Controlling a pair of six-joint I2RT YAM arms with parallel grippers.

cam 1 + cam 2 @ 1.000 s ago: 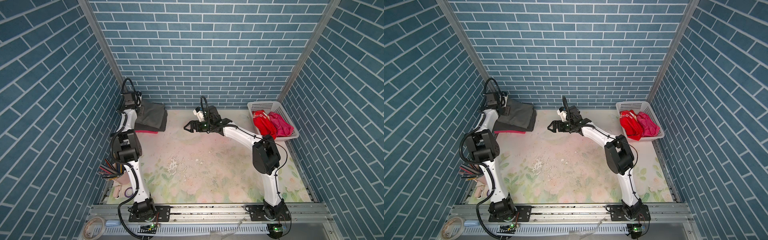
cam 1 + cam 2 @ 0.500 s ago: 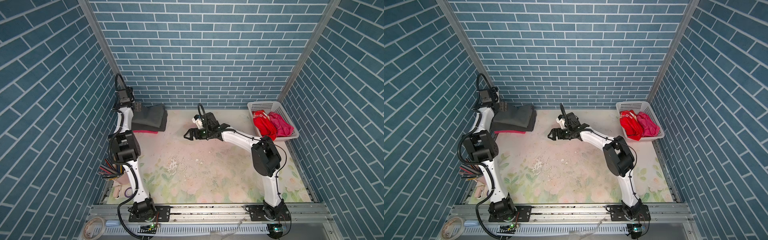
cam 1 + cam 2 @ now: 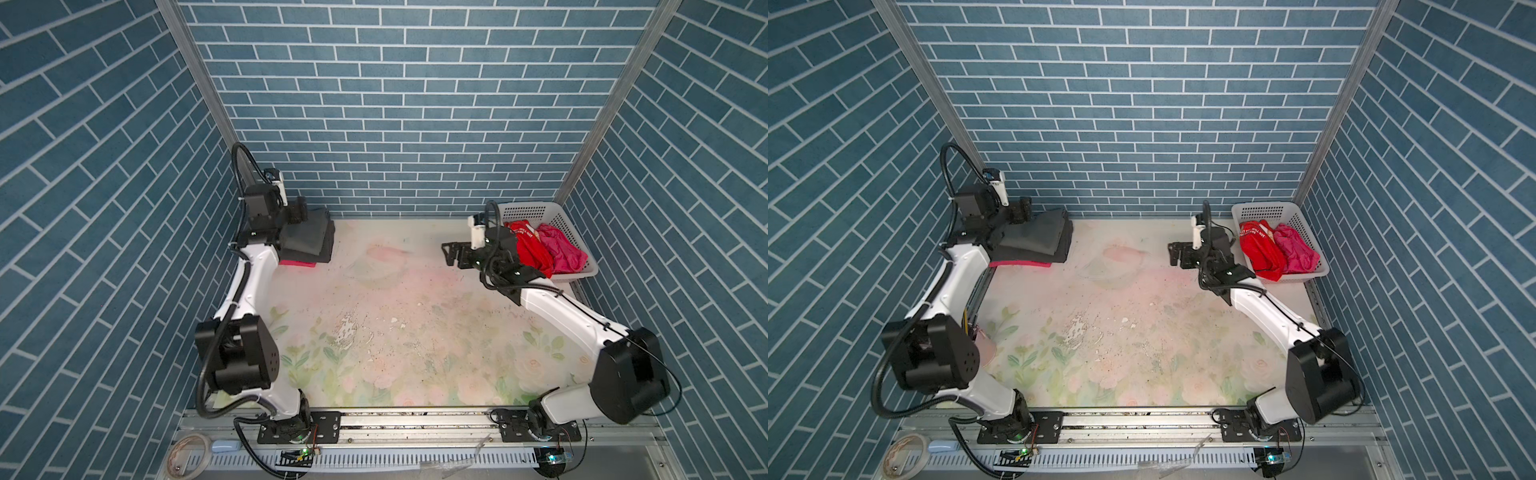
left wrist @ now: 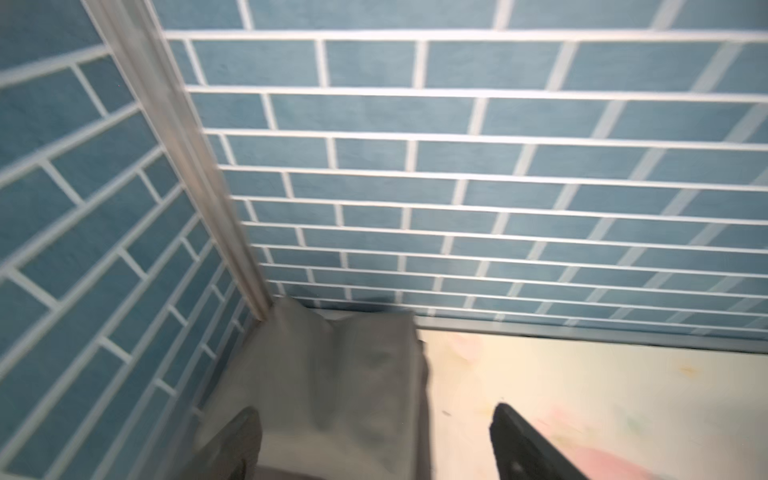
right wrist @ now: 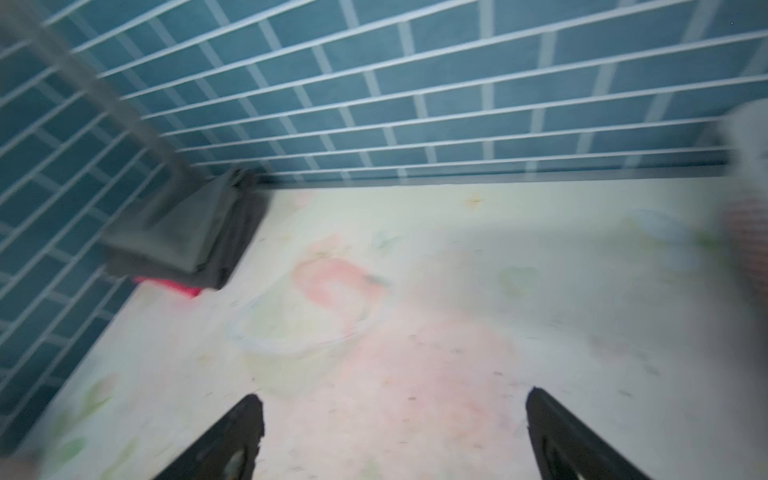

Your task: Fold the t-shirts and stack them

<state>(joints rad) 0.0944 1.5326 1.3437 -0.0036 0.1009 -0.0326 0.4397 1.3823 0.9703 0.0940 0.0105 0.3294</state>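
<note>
floral tabletop [image 3: 395, 332]: folded t-shirt stack [image 3: 309, 237] far-left corner, white basket [image 3: 525, 204] far-right

Only lettering in both top views: white capitals in two short lines on the red t-shirt [image 3: 530, 249] [image 3: 1260, 249], lying in the white basket [image 3: 528, 204] [image 3: 1264, 204]. Reads roughly "WILL NOT" in the upper line; otherwise too small and creased to make out.
</note>
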